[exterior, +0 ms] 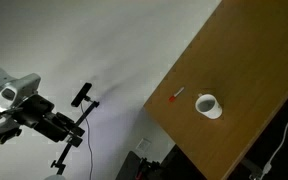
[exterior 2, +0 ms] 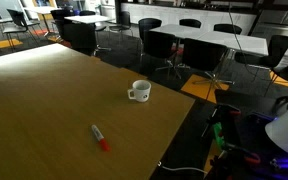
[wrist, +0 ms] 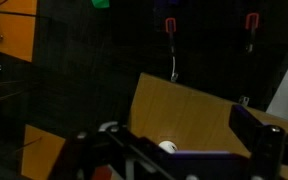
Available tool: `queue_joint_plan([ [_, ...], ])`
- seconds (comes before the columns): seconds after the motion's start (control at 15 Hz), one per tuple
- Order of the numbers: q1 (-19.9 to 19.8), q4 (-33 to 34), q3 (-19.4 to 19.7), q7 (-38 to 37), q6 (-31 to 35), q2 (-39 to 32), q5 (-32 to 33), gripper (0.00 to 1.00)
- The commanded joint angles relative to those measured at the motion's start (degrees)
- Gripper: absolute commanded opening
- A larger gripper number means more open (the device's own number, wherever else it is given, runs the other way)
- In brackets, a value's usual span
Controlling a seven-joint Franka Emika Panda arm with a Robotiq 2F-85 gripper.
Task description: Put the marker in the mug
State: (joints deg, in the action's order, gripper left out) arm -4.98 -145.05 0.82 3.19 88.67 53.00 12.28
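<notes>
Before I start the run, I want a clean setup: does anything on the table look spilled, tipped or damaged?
Nothing stands out. The mug stands upright on the table, and the marker lies flat, apart from it. No spill shows.

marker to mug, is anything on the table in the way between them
Nothing visible. The marker lies on the bare table, apart from the mug, and both exterior views show only wood between them.

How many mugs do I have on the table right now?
1. The white mug stands on the wooden table near its edge, apart from the marker. No other shows in any view.
</notes>
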Motion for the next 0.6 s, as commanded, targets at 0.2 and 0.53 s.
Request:
queue_joint_plan([
  [0.2,1.18,0.17,0.73,-0.72,-0.29,-0.06,0.53,1.00],
  [0.53,1.30,0.63,0.76,-2.83,2.26,-0.13,-1.24,1.00],
])
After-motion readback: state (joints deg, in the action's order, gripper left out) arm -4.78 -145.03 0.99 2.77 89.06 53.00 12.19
